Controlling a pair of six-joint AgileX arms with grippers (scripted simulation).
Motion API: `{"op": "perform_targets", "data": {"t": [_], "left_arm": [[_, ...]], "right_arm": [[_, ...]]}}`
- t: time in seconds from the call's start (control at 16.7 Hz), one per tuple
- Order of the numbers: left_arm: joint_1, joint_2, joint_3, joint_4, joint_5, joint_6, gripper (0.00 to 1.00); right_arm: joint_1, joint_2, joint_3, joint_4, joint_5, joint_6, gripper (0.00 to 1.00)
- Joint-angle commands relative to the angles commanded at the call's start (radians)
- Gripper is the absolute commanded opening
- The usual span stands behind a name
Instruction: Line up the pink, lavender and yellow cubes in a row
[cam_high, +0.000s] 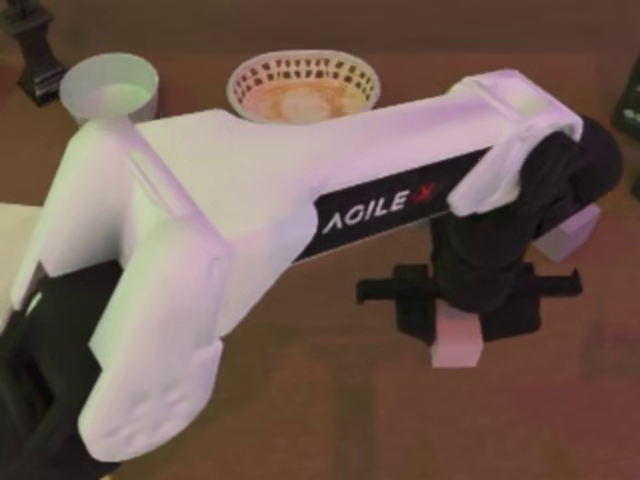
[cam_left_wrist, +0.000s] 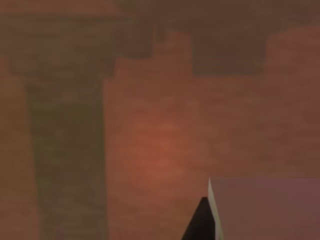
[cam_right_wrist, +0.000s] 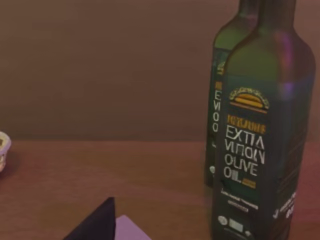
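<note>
Left gripper (cam_high: 460, 320) at right-centre of the top view, fingers over the pale pink cube (cam_high: 458, 342); actual grip can't be confirmed. Cube: small, matte, plain. Lavender cube (cam_high: 568, 232) is upper right, half hidden by the wrist. Basket (cam_high: 303, 82) is top centre.

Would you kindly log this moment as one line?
left tool over pink cube | lavender cube apart, rightward | yellow cube unseen | row not formed | right arm outside top view
</note>
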Motion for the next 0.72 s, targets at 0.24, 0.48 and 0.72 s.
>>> {"op": "perform_targets", "data": {"t": [0.24, 0.48, 0.72], "left_arm": [[0.002, 0.003, -0.002, 0.001, 0.001, -0.001, 0.0], [0.001, 0.015, -0.06, 0.073, -0.001, 0.0, 0.0], [0.0, 0.044, -0.166, 0.214, 0.0, -0.002, 0.0]], "right_arm": [[0.0, 0.0, 0.0, 0.0, 0.0, 0.0, 1.0], [0.0, 0.0, 0.0, 0.0, 0.0, 0.0, 1.0], [0.0, 0.0, 0.0, 0.0, 0.0, 0.0, 1.0]]}}
